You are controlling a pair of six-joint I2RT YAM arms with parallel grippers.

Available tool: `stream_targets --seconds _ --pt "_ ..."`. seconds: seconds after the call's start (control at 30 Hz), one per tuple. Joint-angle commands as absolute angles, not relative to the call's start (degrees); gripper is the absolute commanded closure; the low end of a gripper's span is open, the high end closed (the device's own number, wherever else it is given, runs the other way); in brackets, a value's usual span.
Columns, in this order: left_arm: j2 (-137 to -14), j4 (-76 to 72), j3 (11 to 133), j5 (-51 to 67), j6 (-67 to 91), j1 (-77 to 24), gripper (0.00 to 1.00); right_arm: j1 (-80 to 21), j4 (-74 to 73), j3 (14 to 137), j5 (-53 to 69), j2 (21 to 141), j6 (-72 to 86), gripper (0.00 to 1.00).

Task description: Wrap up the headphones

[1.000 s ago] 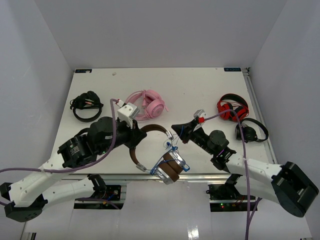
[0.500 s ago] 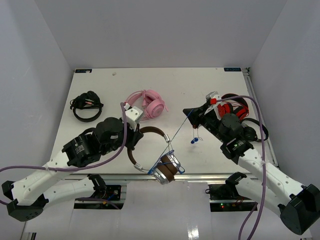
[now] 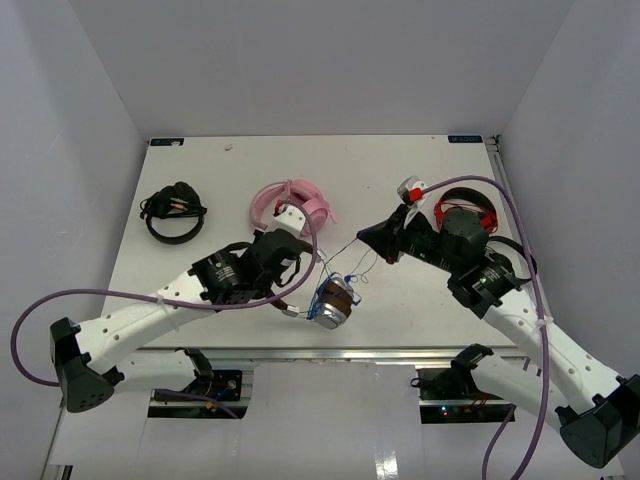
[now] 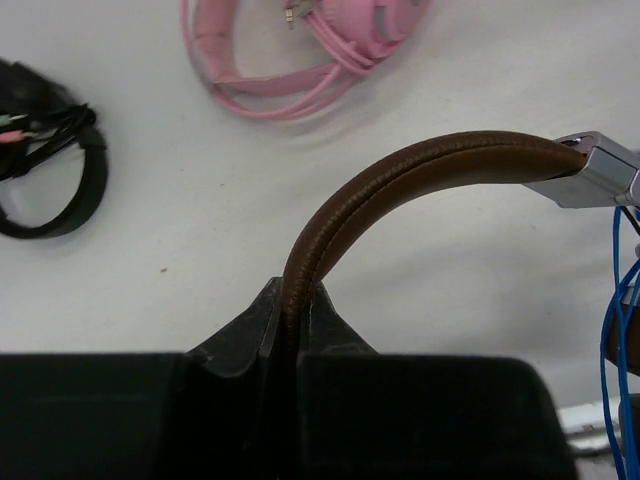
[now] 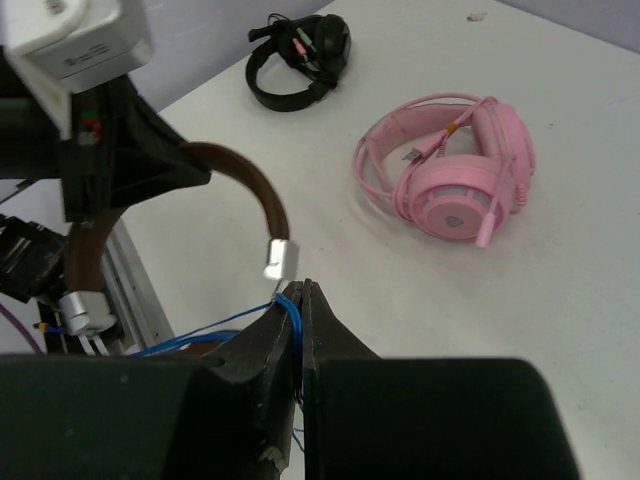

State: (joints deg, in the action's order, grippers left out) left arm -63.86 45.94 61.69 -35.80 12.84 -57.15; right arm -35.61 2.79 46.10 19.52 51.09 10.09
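Near the front edge of the table (image 3: 400, 170), a little left of centre: the headphones (image 3: 333, 302), silver-grey ear cups close together, loops of thin blue cord (image 5: 200, 338) around and beside them. Held by the brown headband (image 4: 400, 180) in the left gripper (image 4: 292, 305), jaws squeezed tight on the leather from both sides. Pinched in the right gripper (image 5: 302, 300), jaws pressed together: 1 strand of that cord, strung from the cups up and to the right as far as the fingertips. Just above those fingertips in the right wrist view: the silver slider (image 5: 280, 260) at the headband's end.

Around the work:
- Pink headphones (image 3: 295, 205) flat on the table just behind the left gripper, near it but apart from the brown pair.
- Small black headphones (image 3: 172, 212) far to the left, well apart, with a bundled cable across them.
- Red-and-black headphones (image 3: 465, 215) at the right, partly hidden under the right arm's wrist.
- 1 more black headset (image 3: 525, 258) just beside those, mostly covered by the same arm.

Between the 2 grippers: the strung cord, crossing above the table surface.
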Motion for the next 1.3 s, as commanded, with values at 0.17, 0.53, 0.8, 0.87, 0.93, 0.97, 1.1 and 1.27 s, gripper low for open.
stream_targets --seconds 0.17,0.53,0.8,0.87,0.93,0.97,1.1,1.27 --pt "-68.58 48.81 69.05 -59.2 24.11 -57.22 1.0 -40.92 7.87 38.41 29.17 47.61 15.41 0.92" --pt "-75.65 52.99 71.71 -67.32 33.03 -57.22 1.0 -50.69 16.26 37.0 27.98 52.12 15.91 0.92" --pt "-75.92 52.33 69.43 -63.64 35.49 -57.88 1.0 -52.38 10.61 42.25 17.39 51.27 11.65 0.92" --pt "-73.17 50.17 66.07 -62.59 35.52 -60.04 1.0 -52.19 8.8 43.56 14.18 51.57 10.2 0.92" --pt "-69.75 45.56 59.68 -60.9 33.11 -61.89 1.0 -51.67 6.32 45.72 13.01 52.39 9.22 0.92" --pt "-67.7 42.79 57.98 -60.17 31.79 -62.94 1.0 -51.36 5.41 46.91 12.83 52.89 8.86 0.92" --pt "-61.66 34.99 52.35 -58.03 28.04 -65.75 1.0 -50.53 3.05 50.13 11.61 54.33 8.17 0.92" --pt "-59.26 30.25 49.78 -55.53 24.5 -66.53 1.0 -50.27 1.46 51.48 12.56 54.45 8.22 0.92"
